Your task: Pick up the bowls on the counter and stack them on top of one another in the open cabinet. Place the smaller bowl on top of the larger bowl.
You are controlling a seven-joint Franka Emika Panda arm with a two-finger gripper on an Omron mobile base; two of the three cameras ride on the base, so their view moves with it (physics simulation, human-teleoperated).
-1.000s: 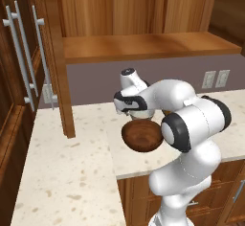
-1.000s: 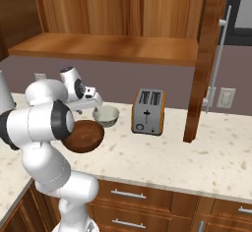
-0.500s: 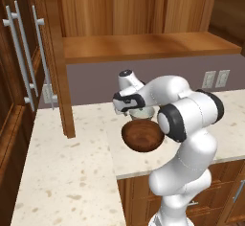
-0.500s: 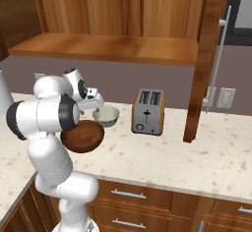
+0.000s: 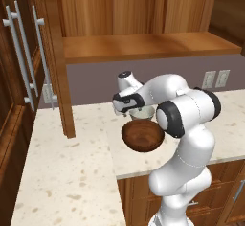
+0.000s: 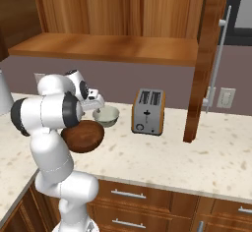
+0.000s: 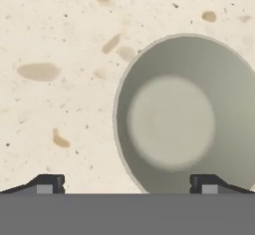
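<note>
The gripper (image 7: 127,181) is spread wide and holds nothing, just above the small pale bowl (image 7: 187,114) on the tabletop (image 7: 60,55). The right base view shows a toaster (image 6: 148,111) beside it. The big brown bowl (image 5: 142,135) sits close in front.

**Even, soft rendered light; slightly soft detail**

All three pictures were bright and evenly lit, without glare. Ahead of the fingers (image 7: 50,183), the bench (image 7: 60,55) showed pale and flat, with only faint shading. Speckles looked blurred. The cabinet shelf (image 5: 143,48) carried a mild sheen; edges showed no distortion.
</note>
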